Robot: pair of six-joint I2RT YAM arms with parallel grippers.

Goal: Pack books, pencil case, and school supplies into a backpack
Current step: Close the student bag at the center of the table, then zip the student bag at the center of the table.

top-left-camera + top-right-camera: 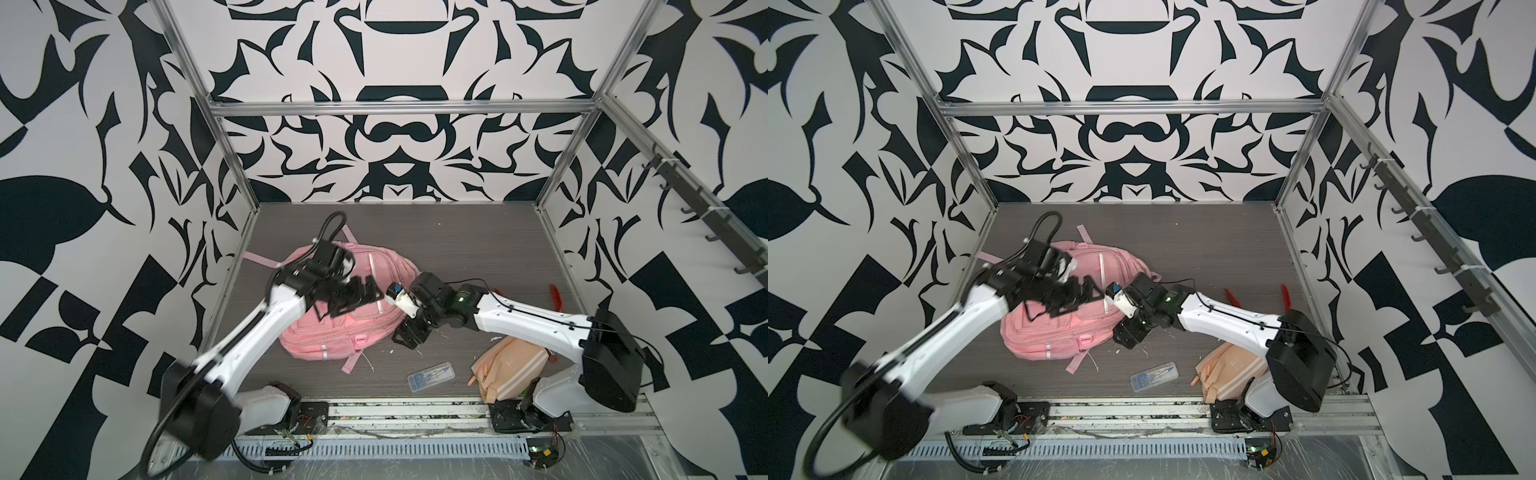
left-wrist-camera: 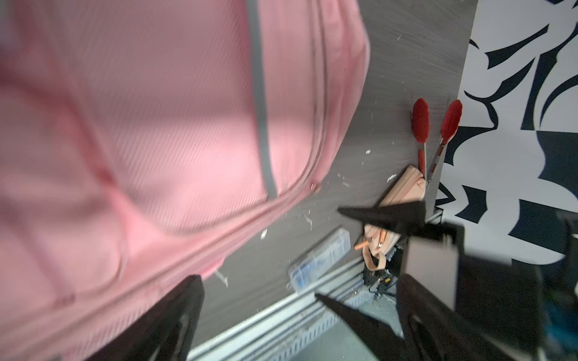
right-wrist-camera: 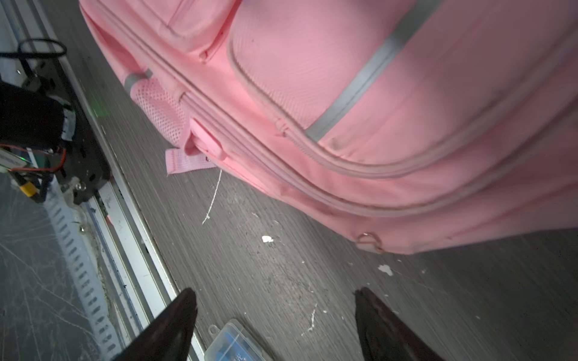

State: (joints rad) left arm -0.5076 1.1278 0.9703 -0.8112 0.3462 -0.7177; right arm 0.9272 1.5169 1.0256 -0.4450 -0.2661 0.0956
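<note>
- Two pincers are in view; both are released and both are empty.
- Left pincer: it hangs above the front face of the backpack and is blurred in both top views. In the left wrist view its fingers stand wide apart. The worktop and the supplies box below show between them.
- Right pincer: it points down at the worktop, just beside the backpack's right-hand edge. In the right wrist view its two dark fingers are spread, with nothing between them.
- Backpack: it lies flat on the worktop, left of centre, with its front pockets and reflective strips facing up. The zip lines seen in the right wrist view look closed. One strap trails toward the front edge.
- Pencil case: it sits near the front right corner of the worktop, against the right arm's base and partly under that arm. It is well apart from the backpack.
- School supplies box: it lies flat on the worktop near the front edge, between the backpack and the pencil case, touching neither. Blue items show through the clear plastic.
- Red tongs: they lie by the right-hand wall, behind the pencil case. In the left wrist view their handle end is just beside the case.
</note>
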